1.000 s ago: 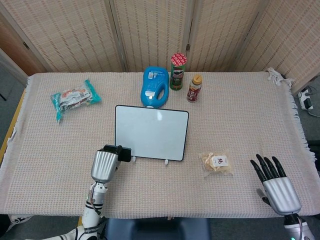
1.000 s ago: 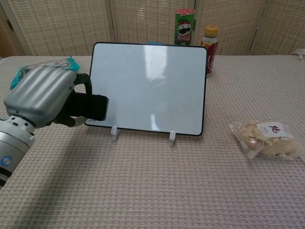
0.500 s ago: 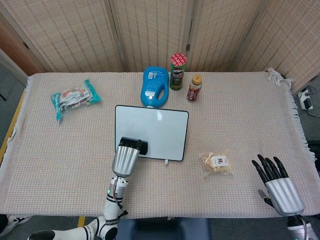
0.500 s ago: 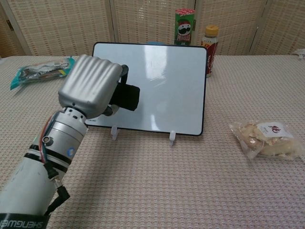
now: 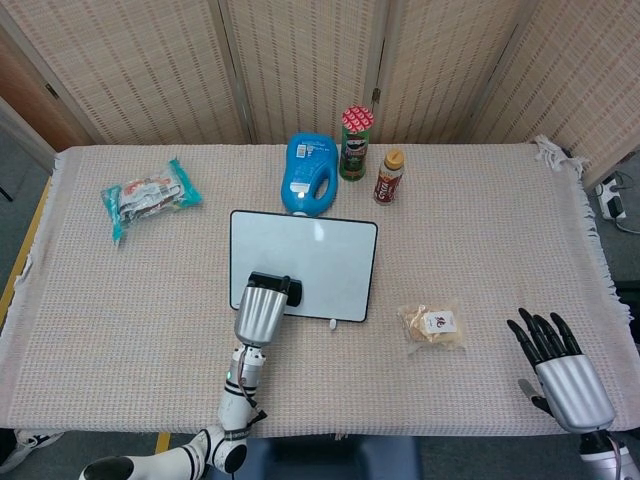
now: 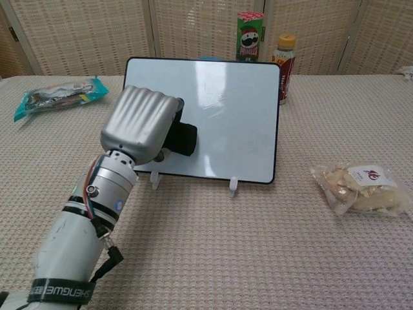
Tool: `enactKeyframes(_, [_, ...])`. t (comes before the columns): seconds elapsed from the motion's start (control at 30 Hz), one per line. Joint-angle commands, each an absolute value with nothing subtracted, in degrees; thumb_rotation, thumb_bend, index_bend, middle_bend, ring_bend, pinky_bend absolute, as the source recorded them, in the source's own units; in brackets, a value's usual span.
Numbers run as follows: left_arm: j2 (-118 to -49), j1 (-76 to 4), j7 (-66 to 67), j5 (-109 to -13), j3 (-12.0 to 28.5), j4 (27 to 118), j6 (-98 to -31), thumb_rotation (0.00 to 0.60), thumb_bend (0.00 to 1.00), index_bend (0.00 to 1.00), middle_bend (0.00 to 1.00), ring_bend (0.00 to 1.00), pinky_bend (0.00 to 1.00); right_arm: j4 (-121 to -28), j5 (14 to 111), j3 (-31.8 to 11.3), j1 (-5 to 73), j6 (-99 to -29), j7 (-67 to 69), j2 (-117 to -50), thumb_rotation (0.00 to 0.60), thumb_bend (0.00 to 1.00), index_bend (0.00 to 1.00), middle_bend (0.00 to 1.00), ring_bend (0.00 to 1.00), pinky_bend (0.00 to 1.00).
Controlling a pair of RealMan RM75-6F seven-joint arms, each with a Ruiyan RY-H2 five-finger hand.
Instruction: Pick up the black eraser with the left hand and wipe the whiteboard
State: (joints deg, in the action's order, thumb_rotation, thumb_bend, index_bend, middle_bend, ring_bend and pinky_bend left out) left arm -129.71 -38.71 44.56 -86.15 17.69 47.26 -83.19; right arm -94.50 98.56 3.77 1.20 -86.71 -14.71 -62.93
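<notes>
The whiteboard (image 5: 320, 250) (image 6: 226, 110) stands propped on two small white feet in the middle of the table, its white face looking blank. My left hand (image 5: 263, 310) (image 6: 141, 127) grips the black eraser (image 5: 290, 290) (image 6: 185, 139) and holds it against the board's lower left part. My right hand (image 5: 560, 375) is held open above the table at the near right, fingers spread, far from the board; the chest view does not show it.
Behind the board stand a blue jug (image 5: 309, 174), a green Pringles can (image 5: 355, 142) (image 6: 250, 35) and a small brown bottle (image 5: 389, 176) (image 6: 284, 58). A teal snack packet (image 5: 148, 195) (image 6: 55, 95) lies far left. A clear bag of snacks (image 5: 433, 324) (image 6: 361, 187) lies right of the board.
My left hand carried the eraser from beside the board's left edge rightwards onto its face, then slightly further right. The right hand has barely moved.
</notes>
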Motion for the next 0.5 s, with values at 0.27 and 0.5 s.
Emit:
enactKeyframes(0.27, [-130.00,-40.13,43.67,-84.35,16.03,45.69,-82.75,0.600,0.50,0.67,1.00,0.96,0.89,-94.54,98.52,3.75,1.25,-86.54,-14.31,-62.65,0.600,0.29,0.00,0.00,0.09,0.00])
enactKeyframes(0.5, [-130.00,-40.94,43.75,-82.59,14.26,45.56,-82.96,0.600,0.50,0.57,1.00,0.96,0.89,-94.38,98.93,3.82,1.05,-87.03,-13.92,-62.55,0.600,0.29,0.00,0.00,0.09,0.00])
